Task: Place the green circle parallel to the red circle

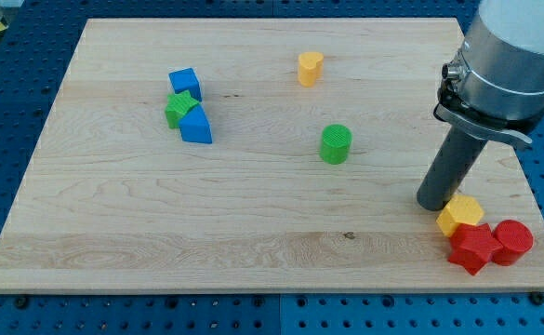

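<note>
Tip (433, 203) planted on the board at the view's right, just above the yellow block (459, 214) and nearly touching it; no jaws to open or shut, only a bare rod. Wooden board (160, 233) carrying everything, largest first. Red circle (513, 240) low in the right corner, pressed against a red star-like block (473, 247), yellow block just behind the star. Green circle (336, 144) alone near the middle, well apart from the red one and to the left of the tip, so not yet lined up. Probably next: swinging round it to push. Far left, two blue blocks (185, 83) (196, 126) pinching a green star (179, 109); small yellow piece (310, 68) near the top.
</note>
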